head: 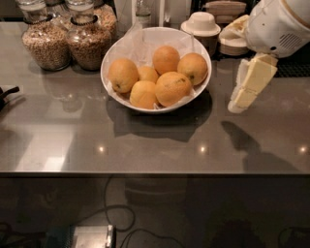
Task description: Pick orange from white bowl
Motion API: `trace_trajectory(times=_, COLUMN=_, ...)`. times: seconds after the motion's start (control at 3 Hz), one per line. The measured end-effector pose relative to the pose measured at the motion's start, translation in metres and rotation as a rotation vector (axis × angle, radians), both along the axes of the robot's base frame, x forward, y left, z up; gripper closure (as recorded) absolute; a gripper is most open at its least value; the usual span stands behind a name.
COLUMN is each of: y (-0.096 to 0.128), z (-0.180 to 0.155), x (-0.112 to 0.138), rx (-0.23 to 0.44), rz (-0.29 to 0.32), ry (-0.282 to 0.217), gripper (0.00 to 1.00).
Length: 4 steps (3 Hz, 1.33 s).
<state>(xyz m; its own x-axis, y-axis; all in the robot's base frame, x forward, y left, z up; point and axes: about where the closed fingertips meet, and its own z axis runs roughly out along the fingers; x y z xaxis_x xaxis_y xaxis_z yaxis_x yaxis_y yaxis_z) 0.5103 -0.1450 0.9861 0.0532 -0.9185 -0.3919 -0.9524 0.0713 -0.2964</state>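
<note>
The white bowl (110,89), lined with crinkled white paper, stands on the grey counter at the back centre. It holds several oranges; the largest orange (173,88) lies at the front right of the pile, and another orange (122,74) lies at the left. My gripper (238,102) hangs from the white arm at the right. It points down at the counter, just right of the bowl and apart from it. It holds nothing.
Two glass jars of grain (47,42) (89,41) stand at the back left. An upturned white cup on a saucer (201,23) and a stack of plates (225,8) stand behind the bowl. A black object (6,94) pokes in at the left edge. The counter's front edge (155,172) runs across the view.
</note>
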Motion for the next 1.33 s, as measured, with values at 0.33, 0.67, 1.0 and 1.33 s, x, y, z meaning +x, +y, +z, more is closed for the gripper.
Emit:
trace_trajectory(times=0.33, y=0.026, z=-0.003, x=0.036, rx=0.107, rz=0.073, ry=0.001, gripper=0.0)
trace_trajectory(times=0.67, y=0.053, z=-0.017, x=0.066, rx=0.181, rz=0.142, ry=0.038, gripper=0.0)
trace_trajectory(times=1.0, y=0.078, z=-0.031, x=0.084, rx=0.221, rz=0.211, ry=0.079, gripper=0.0)
trace_trajectory(times=1.33, y=0.097, z=-0.045, x=0.093, rx=0.235, rz=0.292, ry=0.115, gripper=0.0)
